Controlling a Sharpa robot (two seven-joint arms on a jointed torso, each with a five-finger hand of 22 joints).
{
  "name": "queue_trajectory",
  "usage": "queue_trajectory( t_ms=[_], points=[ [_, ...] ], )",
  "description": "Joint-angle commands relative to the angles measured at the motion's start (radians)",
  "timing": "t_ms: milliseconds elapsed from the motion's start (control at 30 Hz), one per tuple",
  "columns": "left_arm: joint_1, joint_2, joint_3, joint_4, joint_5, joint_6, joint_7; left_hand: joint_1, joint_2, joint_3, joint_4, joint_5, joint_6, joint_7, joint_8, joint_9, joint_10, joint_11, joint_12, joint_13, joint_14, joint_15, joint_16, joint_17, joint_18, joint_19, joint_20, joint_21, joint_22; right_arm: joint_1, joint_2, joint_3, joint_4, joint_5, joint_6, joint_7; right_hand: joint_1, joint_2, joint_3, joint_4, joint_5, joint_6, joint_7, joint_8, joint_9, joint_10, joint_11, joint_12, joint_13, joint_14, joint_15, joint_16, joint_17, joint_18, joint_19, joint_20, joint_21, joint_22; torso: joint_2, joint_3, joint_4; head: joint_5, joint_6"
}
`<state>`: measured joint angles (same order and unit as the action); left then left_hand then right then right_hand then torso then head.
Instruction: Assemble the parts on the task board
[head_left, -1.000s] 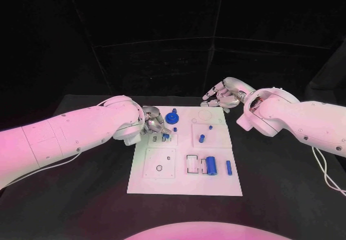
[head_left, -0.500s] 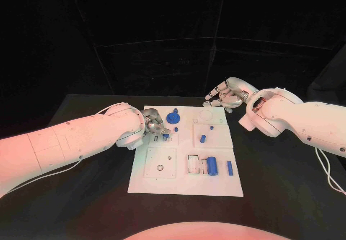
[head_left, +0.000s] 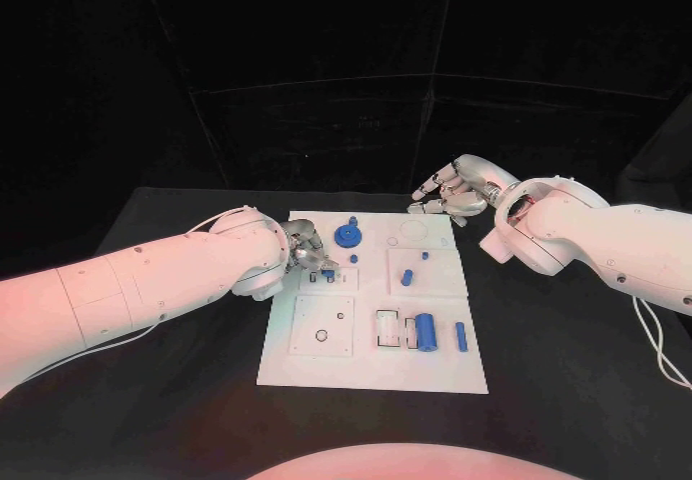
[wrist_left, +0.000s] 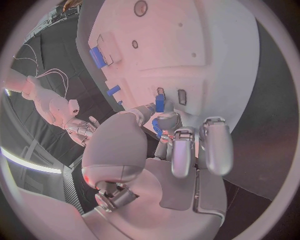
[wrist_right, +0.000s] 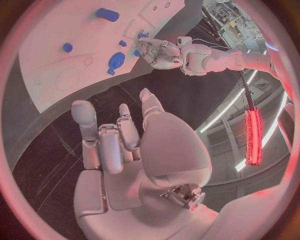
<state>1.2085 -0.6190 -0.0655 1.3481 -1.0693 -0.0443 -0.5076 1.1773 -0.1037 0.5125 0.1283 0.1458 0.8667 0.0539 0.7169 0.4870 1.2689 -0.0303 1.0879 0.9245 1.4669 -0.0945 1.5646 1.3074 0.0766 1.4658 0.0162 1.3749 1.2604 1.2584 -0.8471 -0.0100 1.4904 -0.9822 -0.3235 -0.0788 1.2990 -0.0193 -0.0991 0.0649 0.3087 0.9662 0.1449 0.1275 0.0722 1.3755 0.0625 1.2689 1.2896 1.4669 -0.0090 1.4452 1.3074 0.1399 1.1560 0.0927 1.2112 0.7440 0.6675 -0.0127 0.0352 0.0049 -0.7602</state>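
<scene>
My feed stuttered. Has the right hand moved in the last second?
No. The right hand hovers beyond the far right corner of the task board, placed against that corner just as it was a second ago.

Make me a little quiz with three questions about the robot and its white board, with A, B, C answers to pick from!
1. Where is the right hand?
A. Past the board's far edge, off the board
B. Flat on the board's near edge
C. Under the table

2. What colour are the small parts, like the cylinder?
A. Yellow
B. Blue
C. Green

3. What is the left hand doing?
A. Resting on the bare table
B. Lifting the whole board
C. Pinching a small part at the board

Answers:
1. A, the head view shows it hovering beyond the board's far edge, holding nothing.
2. B, every loose piece on the white board is blue.
3. C, the left wrist view shows its fingertips closed on a blue piece by a slot.
</scene>
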Motion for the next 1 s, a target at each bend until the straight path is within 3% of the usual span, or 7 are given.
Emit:
queue_trajectory(
  t_ms=[33,600,1000],
  points=[
    [0.001,-0.002,0.001,0.001,-0.021,0.045,-0.011,0.005,0.005,0.180,-0.176,0.007,-0.003,-0.004,0.004,0.001,0.007,0.003,0.007,0.001,0.104,0.004,0.006,0.263,-0.015,0.014,0.001,0.004,0.003,0.002,0.001,0.000,-0.001,0.020,0.005,0.009,0.002,0.006,-0.004,0.000,0.005,0.004,-0.003,0.005,0.000,0.003,-0.007,-0.005,-0.002,0.049,-0.009,-0.005,0.006,0.010,-0.005,-0.002,-0.004,-0.001,0.000,0.0002,-0.0003,0.001,-0.001],
    [0.001,0.001,0.001,-0.004,-0.023,0.091,-0.014,0.002,-0.001,0.183,-0.178,0.006,-0.002,-0.005,0.006,0.002,0.012,0.003,0.011,0.006,0.104,0.004,0.006,0.263,-0.014,0.013,0.001,0.002,0.000,0.002,0.002,0.000,-0.006,0.054,0.011,0.012,0.004,0.007,-0.005,0.000,0.004,0.004,-0.003,0.006,0.000,0.003,-0.007,-0.005,-0.001,0.050,-0.010,-0.005,0.007,0.010,-0.004,-0.002,-0.004,-0.001,0.000,0.0016,-0.0002,0.001,0.000],
    [0.001,0.003,0.001,-0.005,-0.019,0.102,-0.014,-0.028,-0.012,0.177,-0.165,0.003,0.007,-0.013,0.011,0.003,0.023,-0.002,0.020,0.014,0.104,0.002,0.006,0.263,-0.014,0.013,0.000,0.001,0.000,0.002,0.003,0.000,-0.007,0.056,0.011,0.013,0.004,0.007,-0.005,0.000,0.004,0.004,-0.003,0.006,0.000,0.003,-0.007,-0.005,-0.001,0.050,-0.010,-0.005,0.007,0.010,-0.004,-0.002,-0.004,-0.001,0.000,0.0006,-0.0006,-0.001,-0.003]
  ],
)
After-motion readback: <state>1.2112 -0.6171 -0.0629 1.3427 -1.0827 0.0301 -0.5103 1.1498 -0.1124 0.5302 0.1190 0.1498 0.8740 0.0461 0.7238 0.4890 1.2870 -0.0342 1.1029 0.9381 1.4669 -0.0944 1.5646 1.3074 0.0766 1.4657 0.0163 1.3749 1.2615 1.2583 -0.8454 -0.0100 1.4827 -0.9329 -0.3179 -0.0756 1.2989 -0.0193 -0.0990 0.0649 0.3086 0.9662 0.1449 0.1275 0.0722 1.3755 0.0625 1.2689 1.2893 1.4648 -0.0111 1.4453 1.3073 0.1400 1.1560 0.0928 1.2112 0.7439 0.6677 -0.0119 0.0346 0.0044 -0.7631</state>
